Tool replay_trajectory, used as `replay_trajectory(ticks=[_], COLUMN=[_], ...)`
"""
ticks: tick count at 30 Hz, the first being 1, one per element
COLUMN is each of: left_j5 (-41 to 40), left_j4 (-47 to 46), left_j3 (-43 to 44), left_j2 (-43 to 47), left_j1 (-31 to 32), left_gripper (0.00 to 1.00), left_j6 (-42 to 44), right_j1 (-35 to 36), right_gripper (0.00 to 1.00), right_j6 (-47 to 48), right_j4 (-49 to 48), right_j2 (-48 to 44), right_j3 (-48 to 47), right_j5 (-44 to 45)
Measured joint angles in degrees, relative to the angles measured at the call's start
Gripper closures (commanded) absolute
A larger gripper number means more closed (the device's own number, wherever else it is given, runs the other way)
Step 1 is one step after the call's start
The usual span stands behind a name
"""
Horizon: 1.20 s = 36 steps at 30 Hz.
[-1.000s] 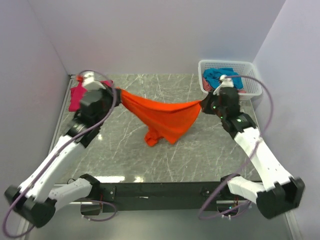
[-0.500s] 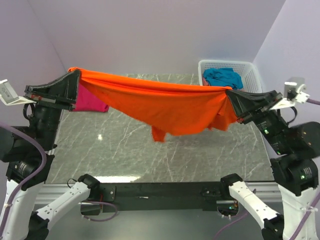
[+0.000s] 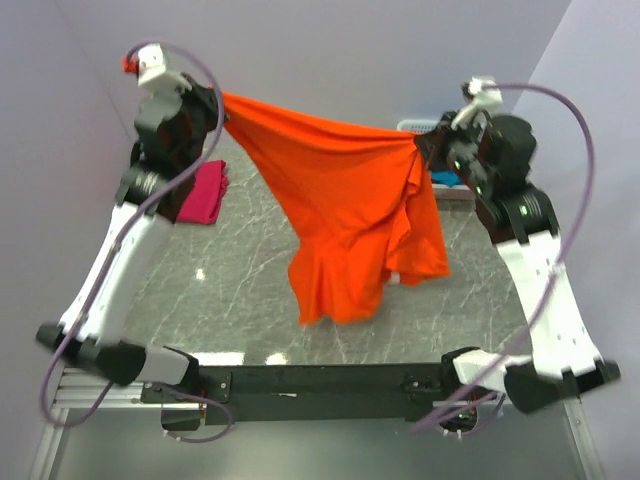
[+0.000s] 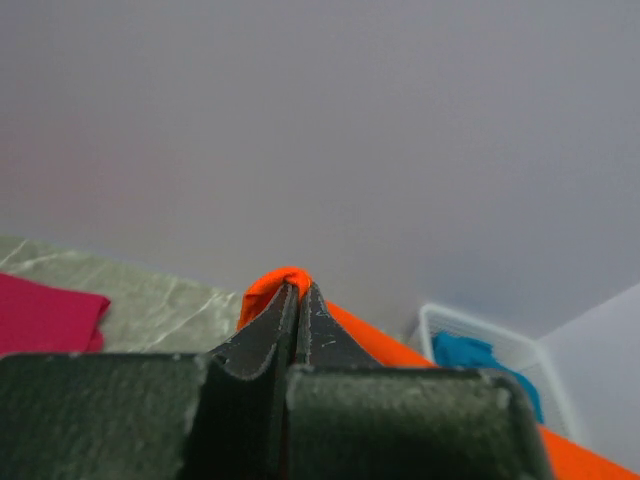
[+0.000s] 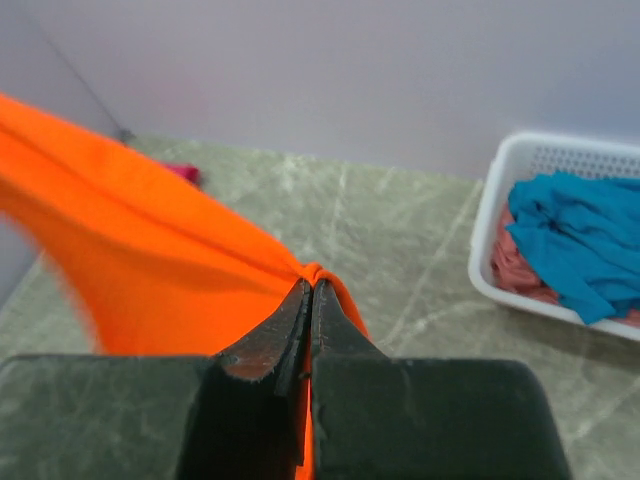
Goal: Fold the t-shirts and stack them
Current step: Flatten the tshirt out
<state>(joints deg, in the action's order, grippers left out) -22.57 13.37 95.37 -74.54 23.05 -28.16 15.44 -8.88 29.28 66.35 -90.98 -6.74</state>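
One grey table (image 3: 230, 300) lies below; above it the orange t-shirt (image 3: 345, 215) hangs stretched, its top edge running left to right. The left gripper (image 3: 222, 102) is clamped on one end; the right gripper (image 3: 420, 148) on the other, slightly lower.

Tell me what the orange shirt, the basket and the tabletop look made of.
Orange t-shirt: soft matte cloth, hanging in folds. Basket: white plastic, probably, with moulded lattice walls. Table: grey veined stone or a laminate imitation, slightly glossy.

Basket (image 3: 415, 126) mostly hidden behind right arm (image 3: 505, 165) — orange shirt (image 3: 345, 200) hem blurred; magenta shirt (image 3: 203, 195) partly behind left arm (image 3: 160, 150).
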Motion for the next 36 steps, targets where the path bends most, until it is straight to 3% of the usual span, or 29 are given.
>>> replay_trajectory(ticks=[5,9,12,16,21,25,26,29,30,31,32,36], left_j5=[5.88,7.21,6.93,4.42,-2.21,-6.01,-6.91,-8.55,-8.83,-9.14,-9.27,-8.94], left_j4=[5.97,8.24,9.79,11.47,16.85,20.02,21.00,23.37,23.56,24.79,25.35,26.82], left_j3=[11.87,14.58,13.88,4.24,-12.31,-24.83,-27.02,-28.94,-28.83,-28.02,-27.30,-24.74], left_j2=[-11.69,-10.54,-6.27,4.81,14.25,12.35,10.12,1.66,-0.74,-3.45,-5.16,-8.68], left_j1=[-9.20,-11.21,-10.78,-10.64,-10.75,-12.50,-13.66,-17.29,-18.16,-18.93,-19.30,-19.47], left_gripper=[0.99,0.99,0.99,0.99,0.99,0.99,0.96,0.66,0.50,0.07,0.01,0.00], left_j6=[-0.90,-1.25,-1.31,-2.80,-7.85,-12.46,-13.60,-15.89,-16.41,-17.09,-17.29,-19.28], right_j1=[-0.39,-0.39,-0.39,-0.22,3.98,6.34,6.32,6.32,6.32,6.32,6.32,6.32], right_gripper=[1.00,1.00,1.00,1.00,0.95,0.60,0.53,0.40,0.38,0.38,0.37,0.35], right_j6=[3.10,4.33,4.48,3.10,-0.96,-3.39,-3.85,-4.28,-4.31,-4.59,-4.96,-6.95], right_j4=[5.86,9.14,9.79,9.64,9.44,9.01,9.05,7.93,7.08,6.38,6.21,5.84], right_j2=[11.91,14.69,11.67,3.74,-6.58,-6.19,-5.11,2.32,4.70,7.74,10.10,15.04], right_j3=[-14.95,-24.46,-24.15,-13.22,10.78,24.48,25.97,26.91,26.88,26.73,26.56,26.84], right_j5=[-1.42,-2.95,-4.52,-8.48,-10.86,-10.88,-10.69,-10.21,-9.79,-8.94,-7.72,-3.32])
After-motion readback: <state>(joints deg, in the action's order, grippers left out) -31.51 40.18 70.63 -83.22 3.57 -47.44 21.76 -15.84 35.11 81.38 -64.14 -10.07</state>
